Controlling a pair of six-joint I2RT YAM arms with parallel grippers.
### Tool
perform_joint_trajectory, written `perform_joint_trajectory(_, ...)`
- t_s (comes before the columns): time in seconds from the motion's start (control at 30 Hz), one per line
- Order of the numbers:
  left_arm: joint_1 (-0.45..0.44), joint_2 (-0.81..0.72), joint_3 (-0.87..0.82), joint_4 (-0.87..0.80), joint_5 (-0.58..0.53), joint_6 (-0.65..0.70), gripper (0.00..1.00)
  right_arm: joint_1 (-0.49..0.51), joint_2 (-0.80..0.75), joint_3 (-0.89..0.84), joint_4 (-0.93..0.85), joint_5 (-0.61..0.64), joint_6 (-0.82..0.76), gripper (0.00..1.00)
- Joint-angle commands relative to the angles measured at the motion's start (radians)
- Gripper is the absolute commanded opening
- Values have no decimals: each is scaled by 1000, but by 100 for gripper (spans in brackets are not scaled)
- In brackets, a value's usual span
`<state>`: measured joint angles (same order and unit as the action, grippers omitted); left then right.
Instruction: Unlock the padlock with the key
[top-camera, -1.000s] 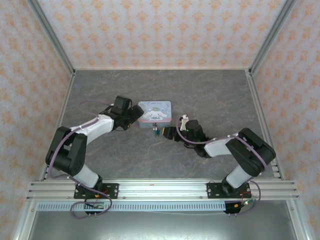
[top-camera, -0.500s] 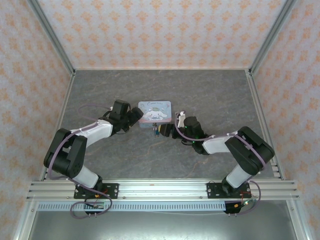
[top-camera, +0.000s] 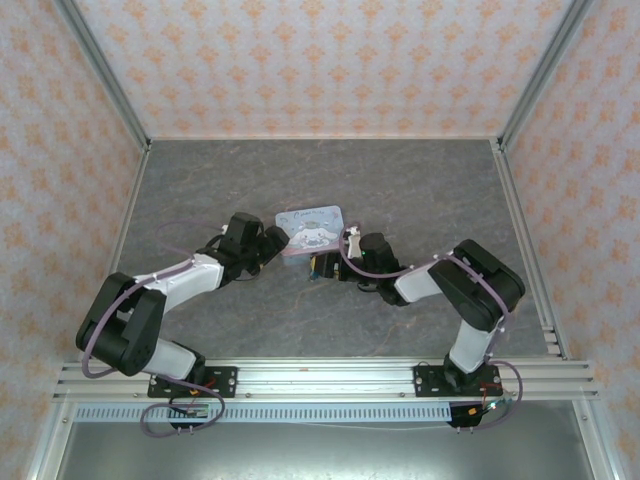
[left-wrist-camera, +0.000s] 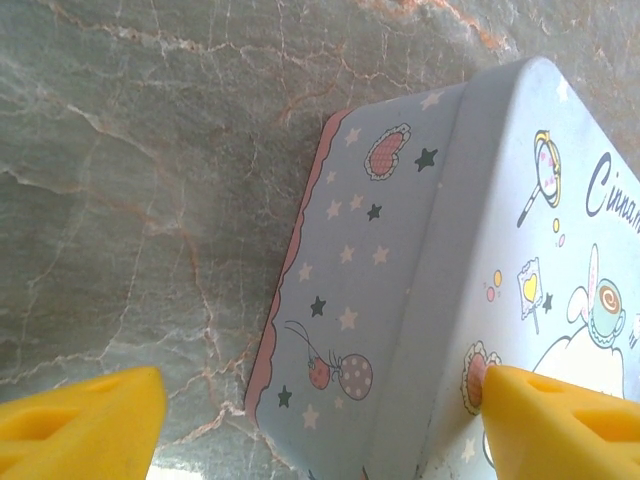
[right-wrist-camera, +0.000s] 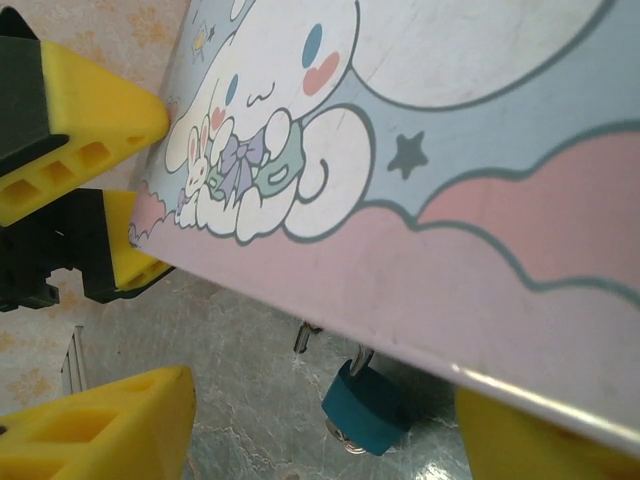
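**Hanging Free at the Near Edge**

While looking down from above, found the tin box (top-camera: 312, 220) lying about the middle of the table (top-camera: 420, 190), pale blue with a cartoon on its lid. Spotted the padlock (top-camera: 314, 268) just off the box's near long side, small and dark. Met the left gripper (top-camera: 279, 239) at the box's left end and the right gripper (top-camera: 327, 267) just right of the padlock, with both arms bent inward toward the box.

Through the right wrist camera, saw the padlock (right-wrist-camera: 365, 405) far better: teal-blue, hanging by thin metal under the box's edge, with a silvery bit at its underside too small to make out. Noted the right gripper (right-wrist-camera: 320, 445) spread wide, one yellow finger (right-wrist-camera: 100, 425) low on the left, the other low on the right, with the padlock between and ahead of them, touching neither. Held nothing. Caught the left gripper's yellow fingers (right-wrist-camera: 90, 110) there too, at the far end of the box, one above the lid's edge, one below it.

Through the left wrist camera, saw the left gripper (left-wrist-camera: 320, 430) likewise spread wide, with the box's end wall in the gap. Found one finger over bare table, apart from the box, and the other at the lid's printed edge; could not tell whether touching. Gripped nothing.
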<state>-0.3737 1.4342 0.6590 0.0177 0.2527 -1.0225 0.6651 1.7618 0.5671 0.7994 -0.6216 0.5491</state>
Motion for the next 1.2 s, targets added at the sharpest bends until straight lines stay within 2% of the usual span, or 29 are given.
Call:
perform_joint_trajectory(0.0, -18, -1, -38, -156, -36, -2, 81, 8, 25, 20, 81, -26, -17, 69)
perform_joint_trajectory(0.23, -19, -4, -30, -162, -41, 1, 81, 8, 80, 6, 209, -50, 26, 64)
perform_joint_trajectory(0.77, -19, -7, -29, -164, -41, 1, 81, 8, 134, 16, 279, -76, 72, 58)
perform_joint_trajectory(1.17, -19, -14, -27, -170, -45, 4, 81, 7, 123, 1, 267, -72, 59, 38)
